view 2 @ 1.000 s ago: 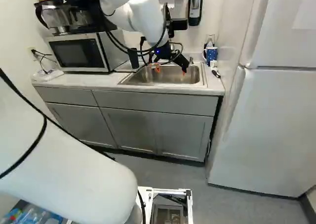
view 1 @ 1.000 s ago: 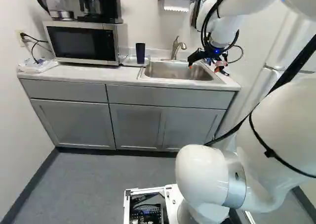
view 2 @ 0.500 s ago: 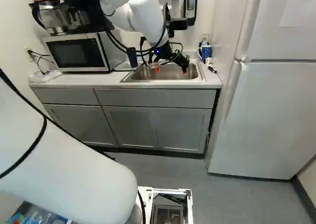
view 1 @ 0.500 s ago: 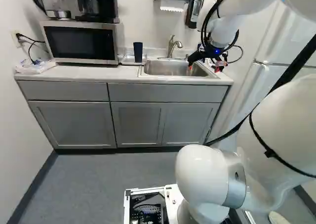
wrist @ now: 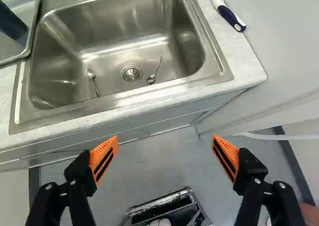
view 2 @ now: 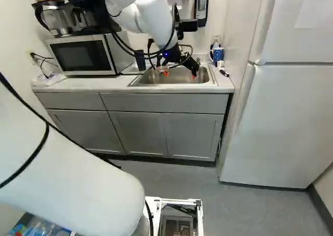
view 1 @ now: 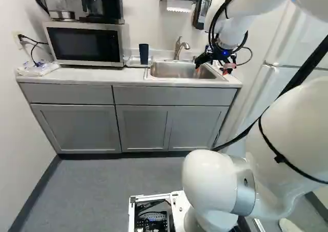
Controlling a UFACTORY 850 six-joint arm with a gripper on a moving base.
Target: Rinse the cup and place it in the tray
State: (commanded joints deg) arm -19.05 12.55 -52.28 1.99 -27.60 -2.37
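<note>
In the right base view my gripper (view 2: pixel 180 75) hangs before the sink (view 2: pixel 149 77), its fingers wide apart. Seen from the wrist, the gripper (wrist: pixel 164 153) is open with nothing between its orange pads, short of the counter's front edge. A dark blue cup (view 1: pixel 144 53) stands upright in the tray (view 1: pixel 134 63) beside the sink; both also show in the wrist view, the cup (wrist: pixel 11 23) partly cut off. A blue-and-white mug (view 2: pixel 218 54) stands on the counter at the sink's other side.
Two spoons (wrist: pixel 152 77) lie in the basin near the drain. The faucet (view 1: pixel 179 47) rises behind it. A brush (wrist: pixel 230 16) lies on the counter by the mug. Beyond are the microwave (view 1: pixel 84 43), coffee maker (view 1: pixel 101 4) and a tall fridge (view 2: pixel 276 116).
The base has moved slightly: counter, sink and fridge have shifted leftward in both base views, mostly in the earlier half second. The arm keeps its pose and the gripper stays open.
</note>
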